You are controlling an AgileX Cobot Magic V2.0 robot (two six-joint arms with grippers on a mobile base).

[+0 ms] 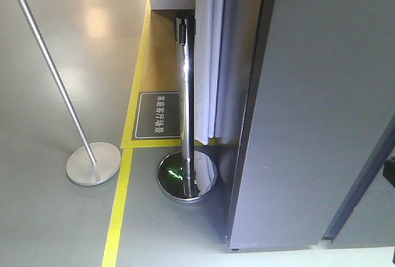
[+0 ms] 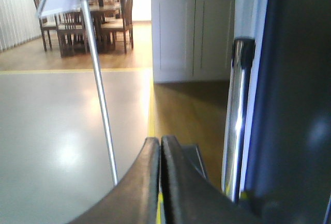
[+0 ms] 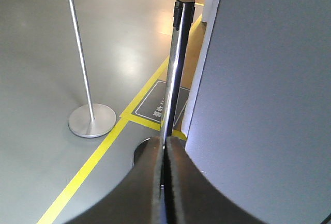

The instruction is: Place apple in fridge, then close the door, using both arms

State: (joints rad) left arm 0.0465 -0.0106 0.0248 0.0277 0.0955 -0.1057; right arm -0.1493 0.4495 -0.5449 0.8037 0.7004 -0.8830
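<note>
Left gripper (image 2: pixel 160 146): fingers pressed together, nothing between them. Right gripper (image 3: pixel 164 149): same, clenched empty. Fridge (image 1: pixel 315 113): dark grey outer side fills right of front view; interior not visible. Apple not seen in any view. Chrome stanchion post (image 1: pixel 185 94) stands on floor just beside fridge's left edge; tilted sign pole (image 1: pixel 52 76) further left, by yellow floor line (image 1: pixel 117 211)

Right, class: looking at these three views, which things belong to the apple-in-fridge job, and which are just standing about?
Part of the job:
fridge, dark grey side panel
left gripper, jaws closed, empty
right gripper, jaws closed, empty
No apple is in view.

Just standing about:
chrome stanchion post
sign stand
floor sign
yellow floor tape
</note>
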